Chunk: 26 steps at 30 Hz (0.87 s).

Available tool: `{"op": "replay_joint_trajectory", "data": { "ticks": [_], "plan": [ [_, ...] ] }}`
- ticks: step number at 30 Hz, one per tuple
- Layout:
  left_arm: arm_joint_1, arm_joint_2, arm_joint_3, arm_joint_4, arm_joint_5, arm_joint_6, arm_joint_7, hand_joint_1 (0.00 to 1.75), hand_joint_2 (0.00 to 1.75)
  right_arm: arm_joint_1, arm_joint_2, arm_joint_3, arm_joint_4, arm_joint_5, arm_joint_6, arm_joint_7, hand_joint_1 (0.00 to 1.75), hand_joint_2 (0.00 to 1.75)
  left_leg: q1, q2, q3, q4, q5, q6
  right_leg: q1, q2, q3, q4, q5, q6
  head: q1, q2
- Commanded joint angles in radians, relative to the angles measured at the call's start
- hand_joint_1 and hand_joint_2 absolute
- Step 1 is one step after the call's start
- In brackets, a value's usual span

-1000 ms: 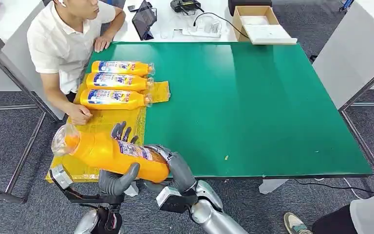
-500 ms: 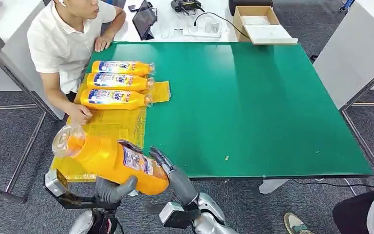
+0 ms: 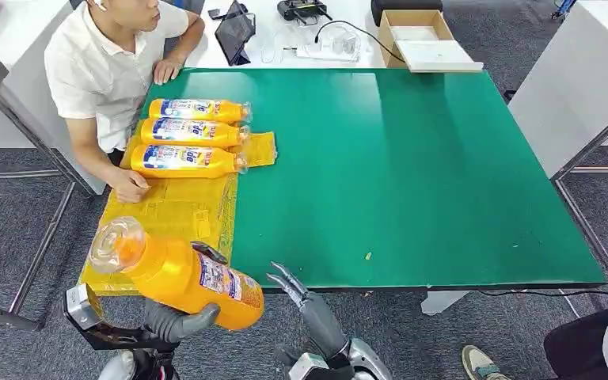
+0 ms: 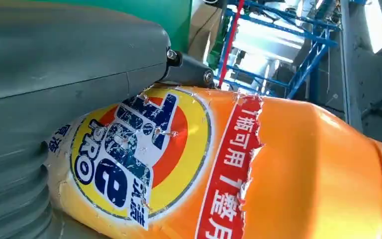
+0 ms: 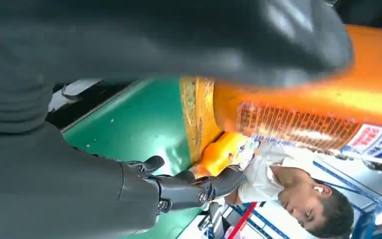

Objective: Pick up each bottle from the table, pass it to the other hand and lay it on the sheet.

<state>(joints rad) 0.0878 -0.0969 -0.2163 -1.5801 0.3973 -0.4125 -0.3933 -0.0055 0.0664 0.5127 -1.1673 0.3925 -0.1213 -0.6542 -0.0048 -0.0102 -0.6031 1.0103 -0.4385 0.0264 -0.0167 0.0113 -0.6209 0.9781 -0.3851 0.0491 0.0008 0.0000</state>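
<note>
At lower left of the head view you see the left hand [image 3: 180, 321] gripping the orange bottle [image 3: 176, 271] from beneath. Your right hand [image 3: 289, 282], just right of the bottle, is apart from it, fingers spread and holding nothing.

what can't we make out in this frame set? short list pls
- Left hand fingers: head view, hidden behind the held bottle.
- Held bottle's neck end: left wrist view, cut off by the picture's edge.
- Yellow sheet near edge: head view, covered by the held bottle.
- Right hand: right wrist view, thumb blurred.
</note>
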Motion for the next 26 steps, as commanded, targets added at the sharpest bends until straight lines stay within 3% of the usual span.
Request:
{"op": "replay_joint_trajectory", "data": {
  "ticks": [1,7,12,16,20,26],
  "plan": [
    [-0.089,0.072,0.037,0.095,-0.389,0.353,0.078,1.75,1.75,0.057,-0.001,-0.081,-0.072,0.002,-0.145,-0.037,0.00,0.00,0.001,-0.002,0.005,-0.001,-0.002,-0.002,0.001,-0.003,0.005,-0.001,-0.003,-0.002,0.000,0.000],
    [-0.142,0.113,0.106,0.161,-0.386,0.350,0.094,1.75,1.75,0.059,-0.020,-0.126,-0.080,0.012,-0.219,-0.035,0.00,0.00,0.001,-0.001,0.004,-0.002,-0.001,-0.002,0.001,-0.003,0.005,-0.001,-0.002,-0.002,0.000,0.000],
    [-0.232,0.148,0.082,0.267,-0.912,0.727,0.119,1.75,1.75,0.078,-0.008,-0.194,-0.108,0.020,-0.305,-0.044,0.00,0.00,0.001,-0.003,0.004,-0.001,-0.001,-0.002,0.001,-0.005,0.005,-0.001,-0.002,-0.002,0.000,0.000],
    [-0.330,0.148,0.077,0.408,-1.090,0.818,0.146,1.75,1.75,0.077,0.002,-0.205,-0.145,-0.012,-0.356,-0.044,0.00,0.00,0.001,-0.003,0.003,-0.001,0.000,-0.002,0.001,-0.004,0.004,-0.001,-0.001,-0.002,0.000,0.000],
    [-0.441,0.122,0.044,0.548,-1.123,0.808,0.153,1.75,1.75,0.064,0.016,-0.171,-0.169,-0.079,-0.400,-0.044,0.00,0.00,0.001,-0.004,0.004,0.000,0.000,-0.002,0.001,-0.006,0.005,0.000,-0.002,-0.002,0.000,0.000],
    [-0.602,0.121,-0.036,0.821,-1.393,0.955,0.281,1.75,1.75,0.037,0.025,-0.136,-0.111,-0.103,-0.409,-0.044,0.00,0.00,0.001,-0.003,0.004,-0.001,0.001,-0.001,0.001,-0.005,0.005,0.000,-0.001,-0.002,0.000,0.000]
  ]
}}
